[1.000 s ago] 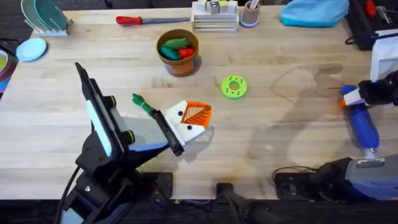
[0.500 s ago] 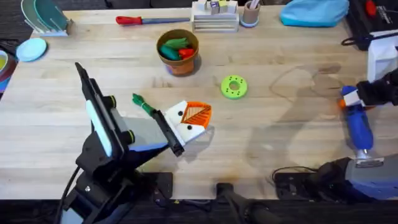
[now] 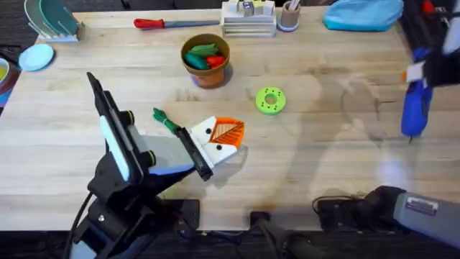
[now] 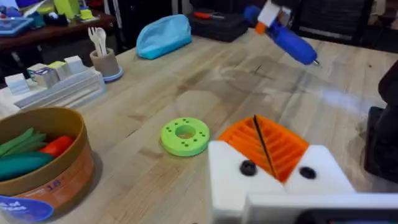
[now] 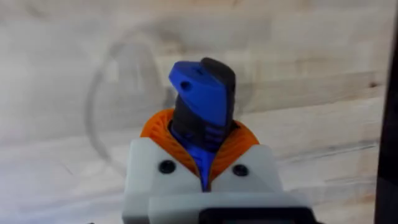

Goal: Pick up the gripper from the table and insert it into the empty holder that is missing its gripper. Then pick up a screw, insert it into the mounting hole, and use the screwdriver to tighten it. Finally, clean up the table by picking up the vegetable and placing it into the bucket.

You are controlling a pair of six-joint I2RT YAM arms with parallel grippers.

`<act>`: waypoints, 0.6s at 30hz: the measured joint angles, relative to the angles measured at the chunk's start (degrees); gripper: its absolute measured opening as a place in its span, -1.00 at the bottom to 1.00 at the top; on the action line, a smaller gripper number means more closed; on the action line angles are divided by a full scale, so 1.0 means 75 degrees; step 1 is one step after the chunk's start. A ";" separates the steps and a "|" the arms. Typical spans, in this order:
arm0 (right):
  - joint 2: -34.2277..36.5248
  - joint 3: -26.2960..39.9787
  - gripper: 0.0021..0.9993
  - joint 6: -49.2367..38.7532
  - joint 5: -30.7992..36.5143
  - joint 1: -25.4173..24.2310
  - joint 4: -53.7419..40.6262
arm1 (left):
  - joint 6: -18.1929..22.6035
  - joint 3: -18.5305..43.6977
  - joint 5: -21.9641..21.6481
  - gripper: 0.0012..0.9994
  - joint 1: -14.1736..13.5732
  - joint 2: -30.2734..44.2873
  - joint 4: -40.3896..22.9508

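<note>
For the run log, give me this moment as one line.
right gripper: shut on screwdriver, lifted off table | left gripper: resting by vegetable | bucket: holds toy veg

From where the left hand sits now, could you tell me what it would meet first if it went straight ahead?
Most likely the green disc, which lies just beyond the left hand on the table. Depth is unclear, so the hand might pass over it.

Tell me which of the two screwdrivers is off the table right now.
The thick blue screwdriver, held in the right gripper above the table's right side. The slim red-handled one lies flat at the far edge.
</note>
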 joint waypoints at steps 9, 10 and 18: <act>-0.2270 0.0024 -0.96 0.2174 -0.1424 0.0145 0.1262 | 0.0000 0.0000 -0.0002 -0.99 0.0000 0.0000 0.0000; -0.2477 0.0024 -0.96 0.2338 -0.1620 0.0248 0.1304 | 0.0000 0.0000 0.0000 -0.99 0.0000 0.0000 -0.0001; -0.3644 -0.0092 -0.96 0.3363 -0.2259 0.2231 0.2408 | 0.0000 0.0000 -0.0002 -0.99 0.0000 0.0000 0.0000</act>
